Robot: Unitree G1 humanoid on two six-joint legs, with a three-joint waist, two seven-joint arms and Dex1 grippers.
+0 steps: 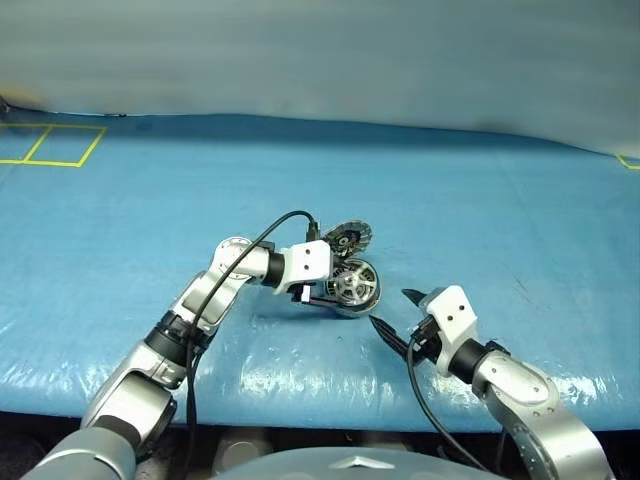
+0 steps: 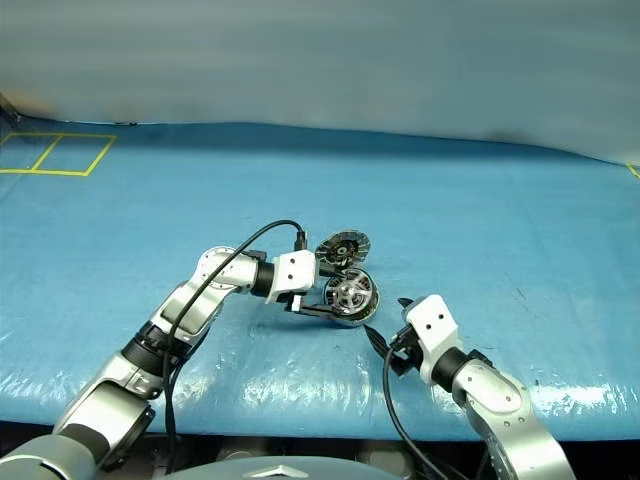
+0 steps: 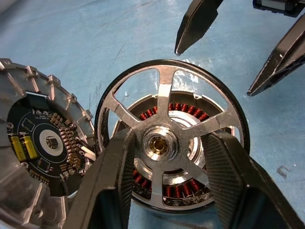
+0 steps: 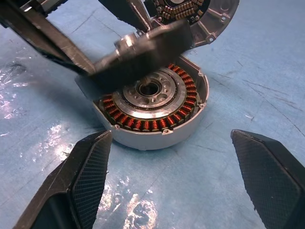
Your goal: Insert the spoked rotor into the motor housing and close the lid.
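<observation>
The motor housing (image 4: 148, 139) sits on the blue table with its ring of copper windings facing up. The spoked rotor (image 3: 161, 143) lies tilted over it, one side raised, and is blurred in the right wrist view. My left gripper (image 3: 169, 137) reaches in from the left; its fingers stand apart on either side of the rotor's silver hub, with a gap on one side. The lid (image 1: 347, 238) stands open behind the housing, showing its toothed rim and dark circuit face. My right gripper (image 1: 390, 307) is wide open just in front and to the right of the housing, holding nothing.
The table is covered with a blue sheet (image 1: 480, 200), wrinkled and shiny near its front edge. Yellow tape squares (image 1: 52, 146) mark the far left corner. A black cable (image 1: 262, 238) arcs over the left wrist, and another hangs below the right wrist.
</observation>
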